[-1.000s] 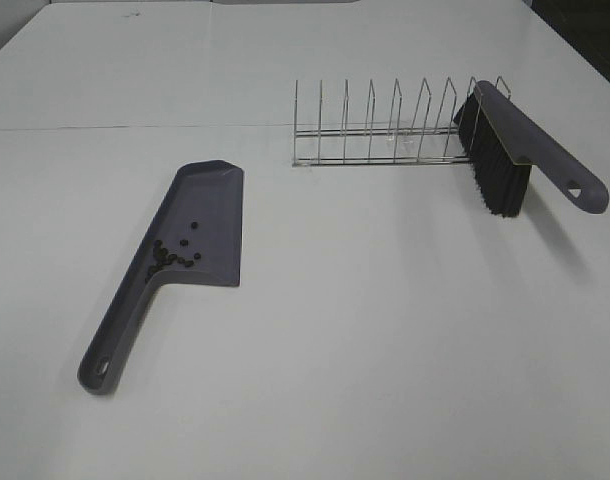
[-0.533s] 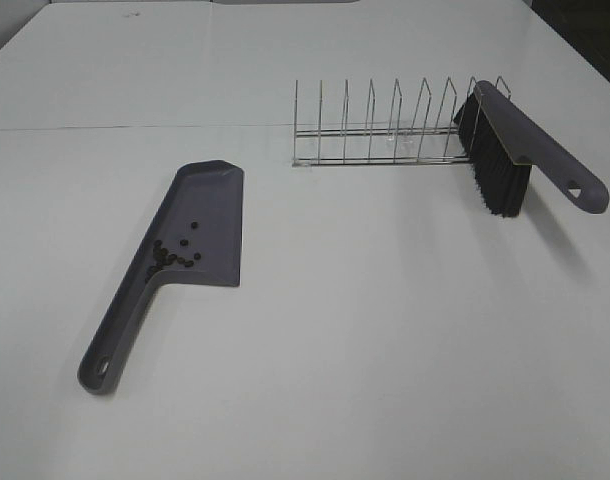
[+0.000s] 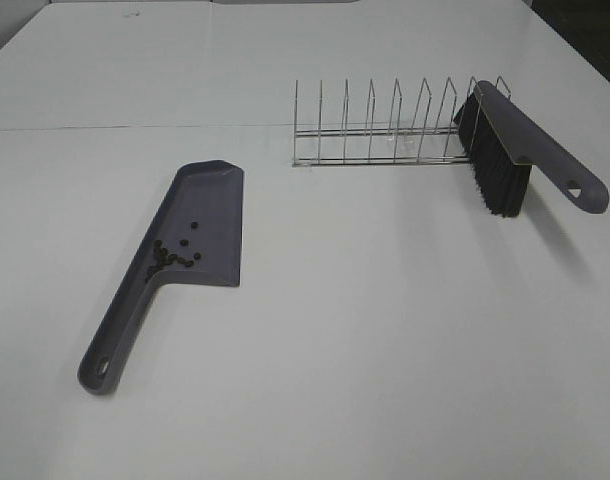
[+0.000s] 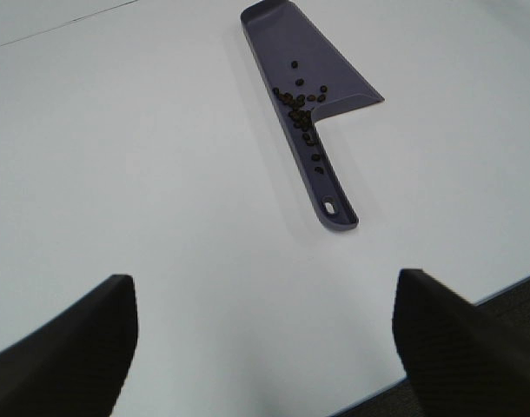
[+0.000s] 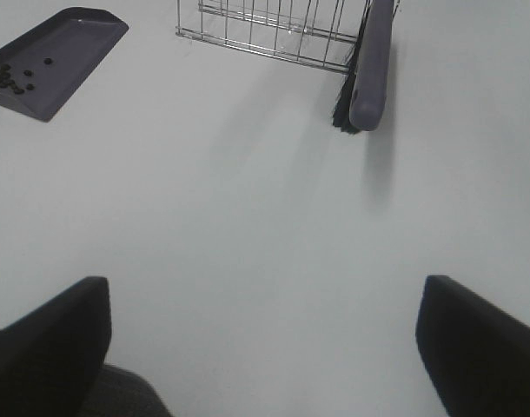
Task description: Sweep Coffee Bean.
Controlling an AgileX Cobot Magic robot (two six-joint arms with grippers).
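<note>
Looking down from the high camera, you have a white table [image 3: 365, 330] filling the whole scene. On its far right stands a wire rack [image 3: 385, 125] of upright prongs, and a brush [image 3: 530, 150] leans in the rack's right end, black bristles pointing down at the table and its grey handle sticking out toward the right. On the left, well apart from the rack, a grey dustpan [image 3: 200, 225] lies flat with its long handle running toward the near left edge. The coffee beans [image 3: 173, 256] sit inside the pan, bunched where the scoop narrows into the handle, with a couple of loose ones a little farther up the scoop; from the left wrist view you can see a few trailing along the handle channel too.

Your left gripper [image 4: 265, 343] hangs above bare table with its fingers wide apart and nothing between them, the dustpan well ahead of it. Your right gripper [image 5: 265, 343] is likewise spread open and empty over bare table, with the brush and rack well ahead.
</note>
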